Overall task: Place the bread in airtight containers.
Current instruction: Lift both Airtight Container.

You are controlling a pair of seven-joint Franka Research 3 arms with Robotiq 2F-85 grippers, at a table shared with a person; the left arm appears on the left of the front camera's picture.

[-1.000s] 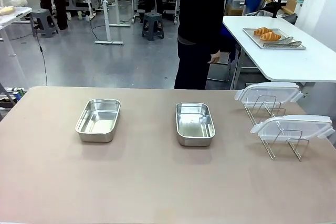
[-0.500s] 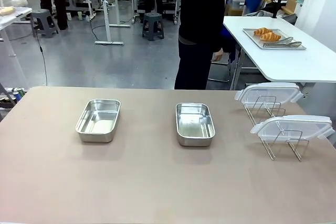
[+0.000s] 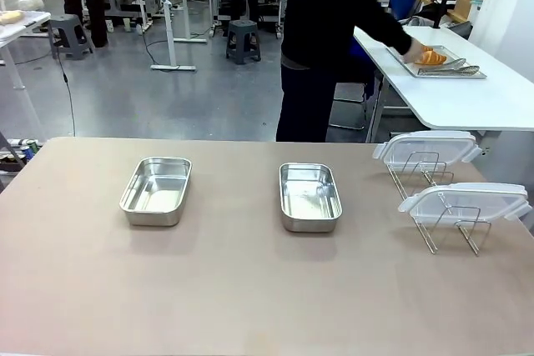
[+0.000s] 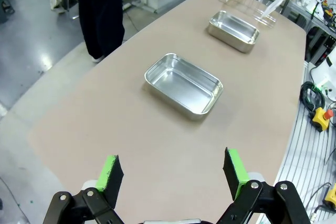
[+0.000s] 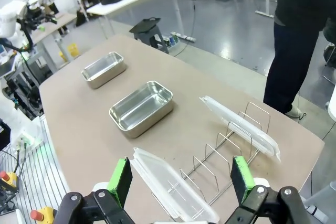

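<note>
Two empty steel airtight containers sit open on the brown table, one at the left (image 3: 156, 190) and one at the middle (image 3: 309, 197). Their clear lids (image 3: 427, 147) (image 3: 465, 202) lean on a wire rack at the right. A golden-brown croissant of the bread (image 3: 431, 57) lies on a metal tray (image 3: 450, 70) on the white side table, with the person's hand (image 3: 414, 46) over the tray beside it. My left gripper (image 4: 172, 171) hangs open above the table, short of the nearer container (image 4: 184, 85). My right gripper (image 5: 181, 179) is open above a lid (image 5: 173, 187).
A person in black (image 3: 321, 31) stands at the far edge, leaning right. Metal tongs (image 3: 455, 67) lie on the tray. The wire rack (image 5: 220, 163) holds both lids at the table's right end. Bare tabletop spreads in front of the containers.
The person's arm has swung out to the right, and the hand is now over the tray, covering one of the two croissants. Both grippers and the containers have not moved.
</note>
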